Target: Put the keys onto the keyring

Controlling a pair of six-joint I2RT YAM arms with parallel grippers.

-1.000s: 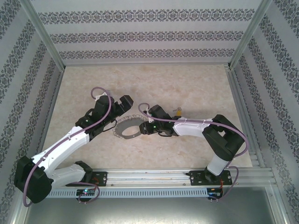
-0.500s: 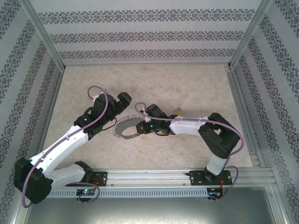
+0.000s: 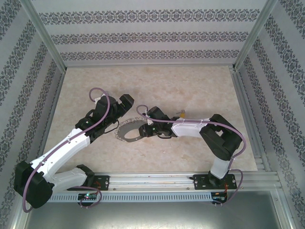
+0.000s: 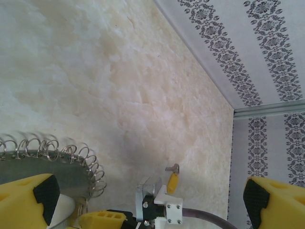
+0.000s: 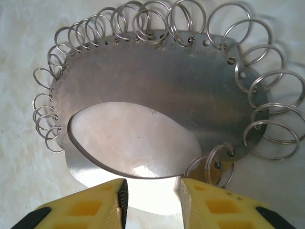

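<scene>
Far table (image 3: 190,86) open; keyring (image 3: 128,130) apparently crowds the middle.

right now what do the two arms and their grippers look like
Left arm and right arm: white shells between bulky black joints, each trailed by a looping mauve cable. Fingers are yellow moulded plastic with recessed pockets and black pads.
</scene>
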